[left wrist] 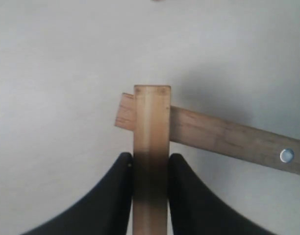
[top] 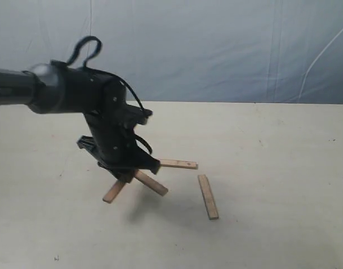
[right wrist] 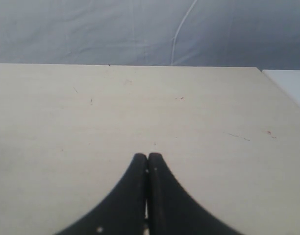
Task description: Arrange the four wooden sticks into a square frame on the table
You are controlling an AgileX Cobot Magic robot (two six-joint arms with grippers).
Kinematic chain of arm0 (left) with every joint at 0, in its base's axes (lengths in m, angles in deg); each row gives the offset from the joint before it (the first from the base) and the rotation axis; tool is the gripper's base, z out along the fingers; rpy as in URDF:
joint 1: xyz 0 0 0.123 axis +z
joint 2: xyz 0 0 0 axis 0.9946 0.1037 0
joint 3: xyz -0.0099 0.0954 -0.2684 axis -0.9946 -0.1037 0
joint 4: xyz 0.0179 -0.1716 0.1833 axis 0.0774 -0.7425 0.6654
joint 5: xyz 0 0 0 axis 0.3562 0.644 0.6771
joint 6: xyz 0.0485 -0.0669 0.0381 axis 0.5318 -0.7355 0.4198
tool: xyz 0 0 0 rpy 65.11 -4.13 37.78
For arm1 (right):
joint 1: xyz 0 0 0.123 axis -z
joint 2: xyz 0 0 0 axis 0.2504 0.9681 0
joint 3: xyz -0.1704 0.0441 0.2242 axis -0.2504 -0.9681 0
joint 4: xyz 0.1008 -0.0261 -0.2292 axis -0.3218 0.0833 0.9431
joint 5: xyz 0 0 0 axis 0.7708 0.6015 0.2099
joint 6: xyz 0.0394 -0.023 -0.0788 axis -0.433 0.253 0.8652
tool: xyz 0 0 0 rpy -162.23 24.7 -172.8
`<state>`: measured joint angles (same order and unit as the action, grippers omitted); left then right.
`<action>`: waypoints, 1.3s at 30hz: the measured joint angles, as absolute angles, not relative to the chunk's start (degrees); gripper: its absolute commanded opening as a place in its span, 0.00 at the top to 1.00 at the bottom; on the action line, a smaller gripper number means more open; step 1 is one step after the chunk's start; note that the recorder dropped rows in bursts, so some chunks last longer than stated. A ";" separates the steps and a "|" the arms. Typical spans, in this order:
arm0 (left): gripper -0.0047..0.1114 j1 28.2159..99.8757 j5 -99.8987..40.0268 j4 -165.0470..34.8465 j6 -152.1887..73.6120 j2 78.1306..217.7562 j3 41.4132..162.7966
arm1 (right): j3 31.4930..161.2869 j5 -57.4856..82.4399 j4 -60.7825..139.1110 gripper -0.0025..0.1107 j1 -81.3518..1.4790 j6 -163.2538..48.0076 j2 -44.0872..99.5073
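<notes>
My left gripper (top: 125, 175) is shut on one wooden stick (left wrist: 151, 127), which runs out past the black fingertips (left wrist: 121, 169). Its far end lies across the end of a second stick (left wrist: 228, 139) with a small shiny dot. In the exterior view these two form a V under the gripper: the left stick (top: 114, 192) runs up into the fingers, and the right stick (top: 151, 183) is off the table too, stuck to the left one. A third stick (top: 178, 164) lies just right of the gripper, and a fourth (top: 208, 196) farther right. My right gripper (right wrist: 148, 157) is shut and empty over the bare table (right wrist: 199, 112), outside the exterior view.
The cream table (top: 272, 145) ends at a far edge against a pale blue cloth backdrop (top: 216, 45). The left arm (top: 54, 89) reaches in from the left edge of the exterior view.
</notes>
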<state>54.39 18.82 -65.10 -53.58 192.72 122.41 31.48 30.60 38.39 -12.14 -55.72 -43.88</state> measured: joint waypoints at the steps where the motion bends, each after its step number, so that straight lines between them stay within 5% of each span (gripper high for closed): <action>1: 0.96 56.20 19.23 -64.52 -54.95 191.98 122.41 | 31.48 30.60 38.39 0.99 -12.14 -55.72 -43.88; 10: 0.96 67.57 13.61 -63.21 -65.45 190.94 118.22 | 31.48 30.60 38.26 0.99 -12.14 -55.72 -43.88; 23: 0.95 68.52 5.77 -67.25 -66.75 195.60 116.18 | 31.48 30.60 38.26 0.99 -12.14 -55.72 -43.88; 28: 0.82 68.52 5.63 -68.44 -66.75 196.19 116.18 | 31.48 30.60 38.26 0.99 -12.14 -55.72 -43.88; 35: 0.51 66.60 5.45 -69.96 -65.04 196.19 116.18 | 31.48 30.60 38.26 0.99 -12.14 -55.72 -43.88; 39: 0.47 66.61 8.42 -70.64 -62.30 196.08 116.42 | 31.48 30.60 38.26 0.99 -12.14 -55.72 -43.88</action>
<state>66.61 8.42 -70.64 -62.30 196.08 116.42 31.48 30.60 38.26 -12.14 -55.72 -43.88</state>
